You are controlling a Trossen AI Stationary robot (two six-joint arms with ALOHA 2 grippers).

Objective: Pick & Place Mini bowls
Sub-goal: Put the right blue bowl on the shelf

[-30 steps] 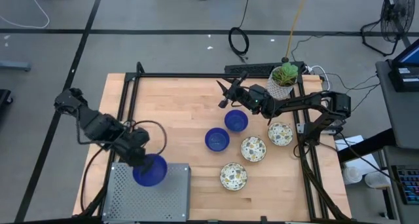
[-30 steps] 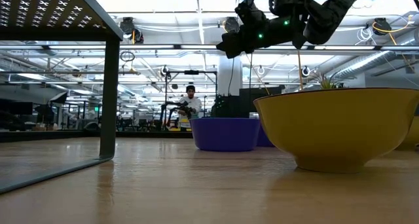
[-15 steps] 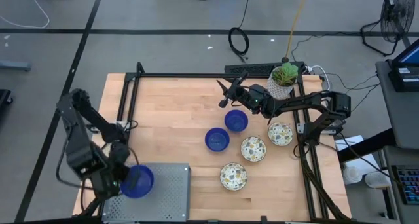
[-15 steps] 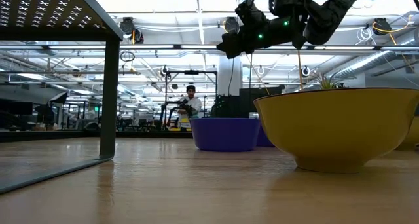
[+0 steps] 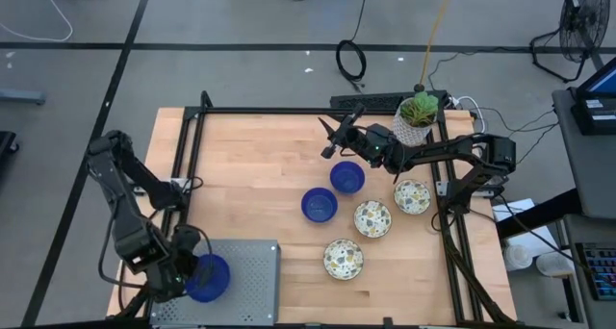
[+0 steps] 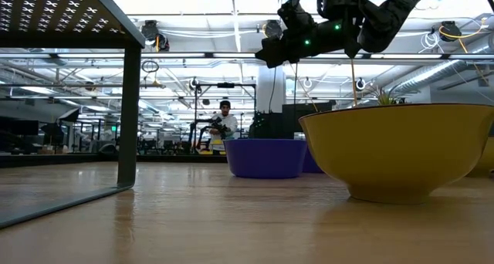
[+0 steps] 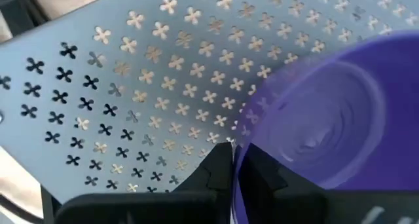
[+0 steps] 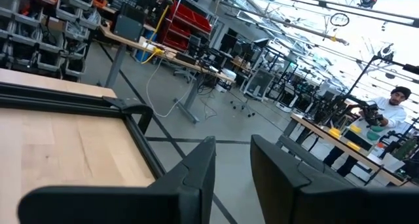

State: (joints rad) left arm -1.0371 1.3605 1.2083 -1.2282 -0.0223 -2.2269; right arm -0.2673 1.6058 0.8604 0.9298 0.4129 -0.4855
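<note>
Inspection of the high view starts at lower left, where we find the left gripper (image 5: 190,274) over the left edge of the perforated grey platform (image 5: 245,276), its fingers pinched on the rim of a deep blue mini bowl (image 5: 208,277). The left wrist view confirms the hold: the fingers (image 7: 219,165) are pressed together on the bowl's thin wall, and the bowl (image 7: 334,126) sits just above or on the clover-punched metal; we cannot tell whether it touches.

Moving right to centre frame, two more blue bowls (image 5: 319,205) (image 5: 346,178) sit on the wooden table (image 5: 250,165), close together. Right of them lie three cream speckled bowls (image 5: 372,218) (image 5: 344,259) (image 5: 412,196), all upright and apart from one another.

Above the upper blue bowl the right gripper (image 5: 330,137) waits in the air, its fingers (image 8: 196,168) slightly parted and holding nothing. A potted plant (image 5: 417,113) stands at the table's upper right edge.

Handling assessment: we judge these bowls rigid, light and smooth-glazed, likely breakable if dropped on metal. The rim is the only practical purchase, one finger inside and one outside. Such a hold lets the bowl swing, so a low, gentle release is advised.
</note>
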